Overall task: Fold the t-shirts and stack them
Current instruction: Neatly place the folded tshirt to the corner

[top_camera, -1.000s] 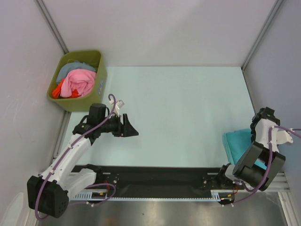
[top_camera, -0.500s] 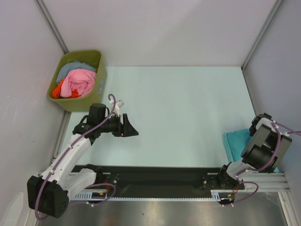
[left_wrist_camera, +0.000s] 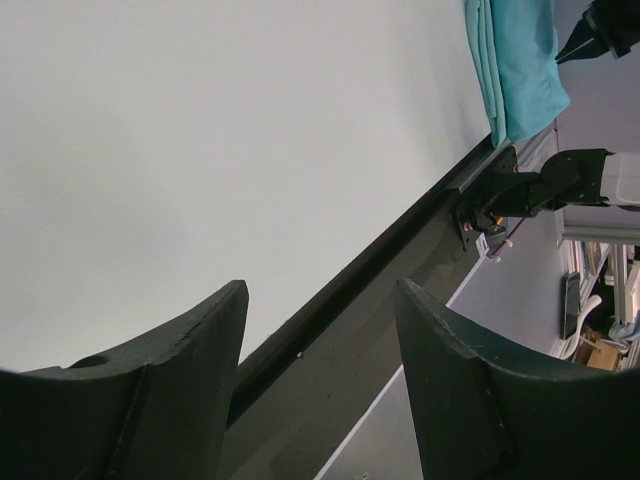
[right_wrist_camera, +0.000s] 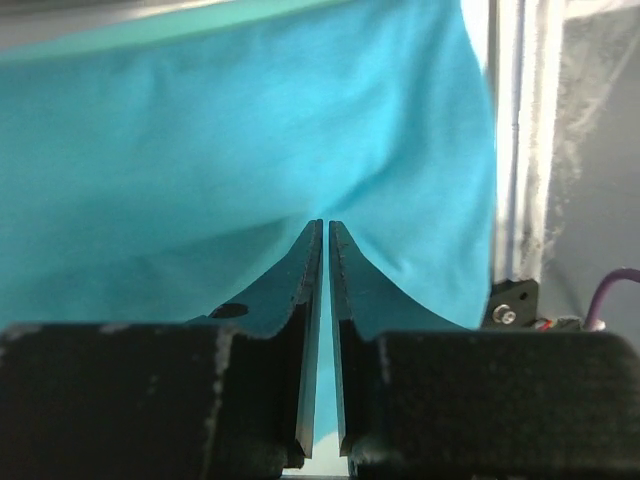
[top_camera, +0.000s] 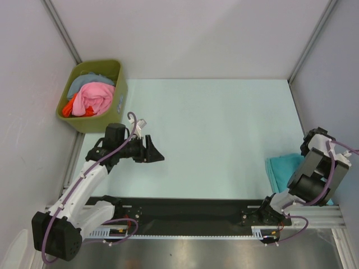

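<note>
The t-shirts (top_camera: 279, 171) lie as a flat folded teal pile on the table (top_camera: 224, 117), at the near corner on the opposite side from the green bin (top_camera: 116, 98) and well apart from it. In the left wrist view the t-shirts (left_wrist_camera: 518, 58) show several layered edges along one side. The right arm (top_camera: 312, 178) stands over the part of the pile lying farthest from the bin and hides it from above. Its camera looks at a slant down onto the teal cloth (right_wrist_camera: 230, 140), which fills most of that view. The right gripper (right_wrist_camera: 320, 228) has its two fingers drawn almost together, with only a thin slit between them and no fold of cloth seen in the slit; whether the tips touch the fabric cannot be told. The left gripper (top_camera: 155, 154) hangs over bare table just on the near side of the bin, its fingers (left_wrist_camera: 195, 345) spread wide with nothing between them. The bin holds pink, orange and grey-blue clothes (top_camera: 92, 96).
</note>
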`<action>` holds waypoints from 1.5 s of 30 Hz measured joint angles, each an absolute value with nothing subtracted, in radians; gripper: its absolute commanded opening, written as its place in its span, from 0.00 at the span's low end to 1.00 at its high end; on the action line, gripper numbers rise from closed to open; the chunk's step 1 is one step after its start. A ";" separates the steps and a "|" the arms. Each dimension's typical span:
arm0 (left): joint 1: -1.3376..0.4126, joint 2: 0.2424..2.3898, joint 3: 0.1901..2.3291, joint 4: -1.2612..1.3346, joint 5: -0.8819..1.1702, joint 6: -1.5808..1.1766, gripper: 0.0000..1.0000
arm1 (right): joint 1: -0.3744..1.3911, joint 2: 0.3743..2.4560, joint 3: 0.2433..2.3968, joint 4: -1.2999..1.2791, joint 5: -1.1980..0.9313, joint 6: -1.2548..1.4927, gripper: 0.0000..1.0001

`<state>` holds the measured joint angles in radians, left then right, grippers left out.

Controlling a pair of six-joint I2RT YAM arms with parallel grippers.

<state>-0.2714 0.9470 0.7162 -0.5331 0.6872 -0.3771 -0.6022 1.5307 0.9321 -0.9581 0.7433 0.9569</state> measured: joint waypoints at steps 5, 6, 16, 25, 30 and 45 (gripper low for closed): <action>-0.266 0.947 0.716 -0.535 0.684 -0.376 0.66 | -0.671 1.512 0.930 -0.984 0.765 0.956 0.12; -0.265 0.947 0.716 -0.536 0.684 -0.376 0.66 | -0.686 1.512 0.929 -0.983 0.772 0.951 0.11; -0.261 0.947 0.716 -0.545 0.684 -0.375 0.66 | -0.749 1.589 0.914 -0.944 0.831 0.918 0.11; -0.260 0.947 0.716 -0.545 0.684 -0.376 0.66 | -0.709 1.638 0.921 -1.025 0.850 0.976 0.11; -0.260 0.946 0.716 -0.545 0.684 -0.376 0.66 | -0.687 1.612 0.968 -1.055 0.844 0.941 0.12; -0.258 0.949 0.715 -0.510 0.651 -0.382 0.75 | 0.148 1.468 1.242 -0.755 0.437 0.696 0.18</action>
<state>-0.2584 0.9489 0.7147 -0.5098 0.6510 -0.3817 0.1482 1.4677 1.2423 -0.7551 0.4366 0.6956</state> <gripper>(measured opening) 0.724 0.164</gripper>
